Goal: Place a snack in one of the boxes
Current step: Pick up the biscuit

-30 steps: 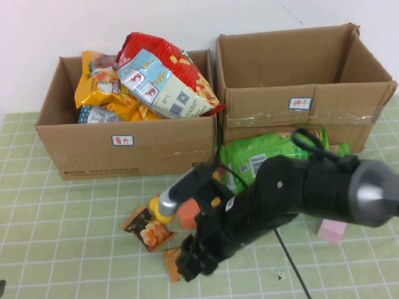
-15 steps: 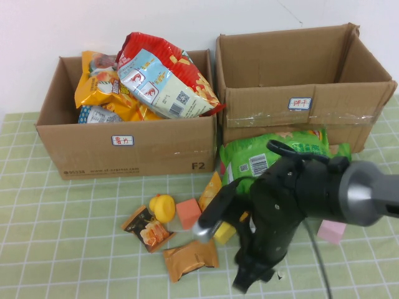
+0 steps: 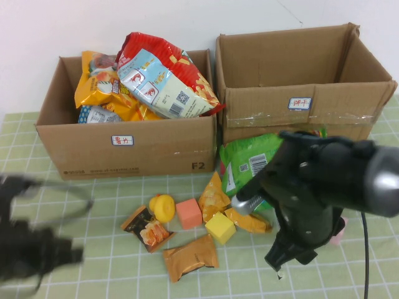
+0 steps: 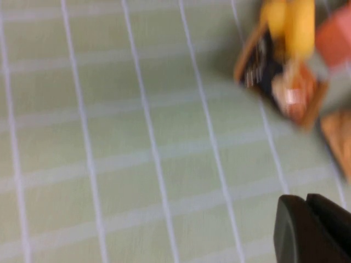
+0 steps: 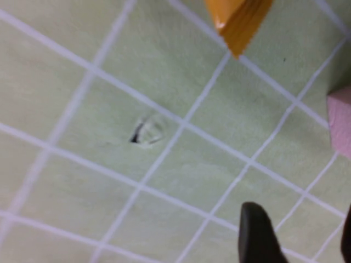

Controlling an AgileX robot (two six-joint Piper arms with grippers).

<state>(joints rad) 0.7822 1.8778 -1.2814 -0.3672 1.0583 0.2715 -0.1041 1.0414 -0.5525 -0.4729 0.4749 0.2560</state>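
The left tool [image 4: 312, 230], clenched on nothing, blurs at seven o'clock over the counter [image 3: 93, 187]. The right tool [image 5: 296, 241], released and empty, hangs at five o'clock, its arm hiding part of the green snack bag [image 3: 249, 159]

Left arm [image 3: 31, 249] motion-blurred, pink block [image 3: 340, 232] mostly hidden behind right arm [image 3: 324, 187]

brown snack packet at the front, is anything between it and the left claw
Nothing visible. The brown snack packet lies flat on the green mat, with bare mat between it and the shut left claw at the near left. The right claw, open and empty, hovers on the packet's other side.
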